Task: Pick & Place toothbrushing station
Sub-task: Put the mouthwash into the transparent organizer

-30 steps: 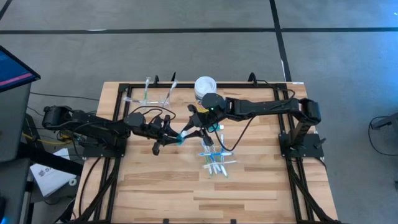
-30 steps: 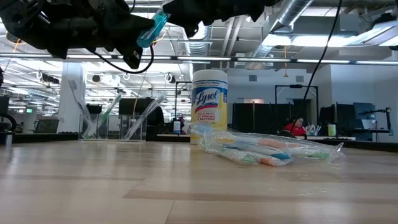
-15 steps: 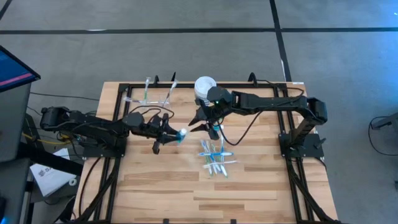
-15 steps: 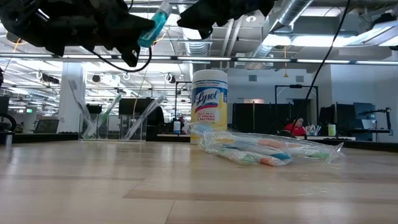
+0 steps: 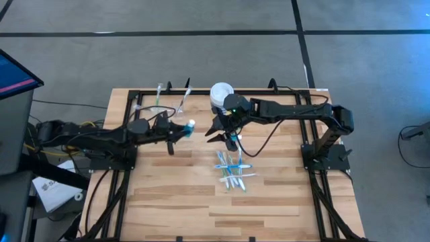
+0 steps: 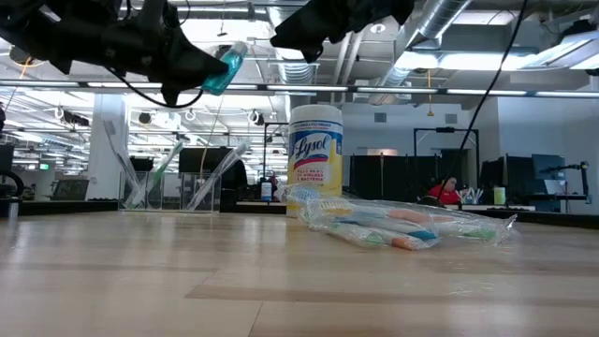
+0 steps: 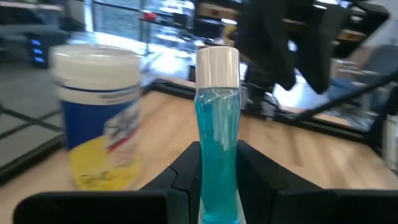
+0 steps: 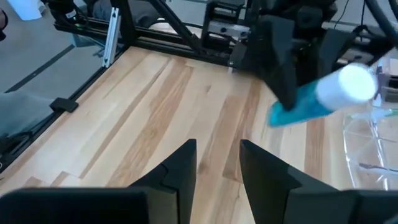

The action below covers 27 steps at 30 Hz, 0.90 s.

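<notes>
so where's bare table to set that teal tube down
The near half of the table in front of the toothbrush pile is bare wood, as is the strip right of it. It is crowded at the back: clear cup, tub, both grippers. The left gripper holds the tube.

Teal tube [image 7: 217,155] with white cap, raised off the table, clamped in the left gripper [image 5: 176,132]. Clear cup [image 6: 173,190] at the far left, brushes leaning inside. More brushes [image 5: 232,171] heaped mid-table, wrapped in clear plastic.
</notes>
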Each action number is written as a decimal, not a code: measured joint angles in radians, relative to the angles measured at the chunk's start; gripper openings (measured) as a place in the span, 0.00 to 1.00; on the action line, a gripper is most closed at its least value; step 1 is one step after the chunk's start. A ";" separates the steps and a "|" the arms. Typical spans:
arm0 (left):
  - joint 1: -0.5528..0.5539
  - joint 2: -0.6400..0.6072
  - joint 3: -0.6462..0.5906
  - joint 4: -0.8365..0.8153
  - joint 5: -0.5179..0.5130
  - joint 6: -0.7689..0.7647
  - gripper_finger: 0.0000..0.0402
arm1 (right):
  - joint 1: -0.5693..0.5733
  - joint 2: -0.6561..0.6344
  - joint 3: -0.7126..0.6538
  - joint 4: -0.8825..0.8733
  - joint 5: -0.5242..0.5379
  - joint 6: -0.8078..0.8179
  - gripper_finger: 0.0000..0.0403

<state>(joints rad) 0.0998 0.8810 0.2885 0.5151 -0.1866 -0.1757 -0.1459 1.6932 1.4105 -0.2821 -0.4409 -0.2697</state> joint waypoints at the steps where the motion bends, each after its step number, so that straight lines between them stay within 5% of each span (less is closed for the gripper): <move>1: 0.000 -0.014 -0.012 0.003 -0.023 0.000 0.17 | 0.000 0.000 0.000 -0.001 0.000 0.000 0.28; 10: 0.001 -0.159 -0.150 0.010 -0.364 -0.043 0.17 | 0.001 0.000 0.000 -0.002 -0.003 -0.001 0.28; 27: 0.001 -0.165 -0.257 0.029 -0.754 -0.077 0.17 | 0.001 0.013 -0.001 0.012 -0.003 -0.008 0.28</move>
<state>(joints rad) 0.1005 0.7158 0.0315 0.5443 -0.9410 -0.2523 -0.1451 1.7060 1.4098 -0.2696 -0.4435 -0.2778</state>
